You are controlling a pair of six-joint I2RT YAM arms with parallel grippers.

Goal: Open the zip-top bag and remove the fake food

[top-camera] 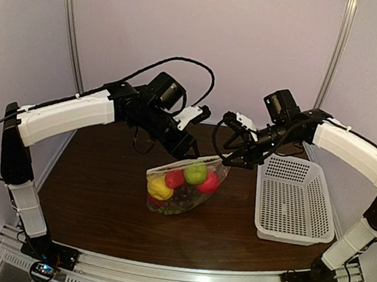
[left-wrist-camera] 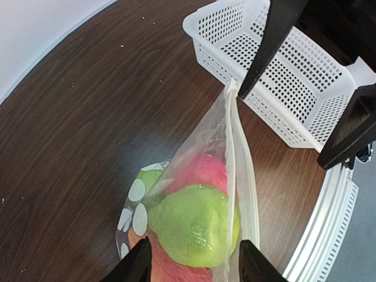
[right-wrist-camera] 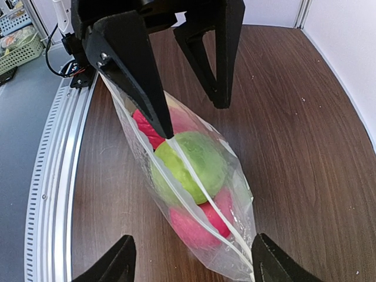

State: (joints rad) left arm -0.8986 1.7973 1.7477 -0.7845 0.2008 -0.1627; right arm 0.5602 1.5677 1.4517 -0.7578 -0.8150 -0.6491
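1. The zip-top bag (top-camera: 185,185) sits on the counter (top-camera: 101,185) between the two arms. Its zip edge is uppermost, and a white perforated basket (top-camera: 294,201) stands just beside it on the right.
2. All the fake food (right-wrist-camera: 191,161) in view (green, pink-red and yellow pieces) lies inside the bag. None shows on the counter or in the basket, so I judge removal not yet begun.
3. The left end effector (left-wrist-camera: 195,247) is open, its fingers astride the zip edge. One tip touches the strip and the other is clear of it.
4. The right end effector (right-wrist-camera: 194,239) is open wide around the bag's other end. One finger meets the top corner, but nothing is pinched.
5. The lips show as two pale lines. Whether they have parted, I cannot tell.
6. My reading is that this is an early stage. Gripping each lip, pulling them apart and taking out the fruit all remain.
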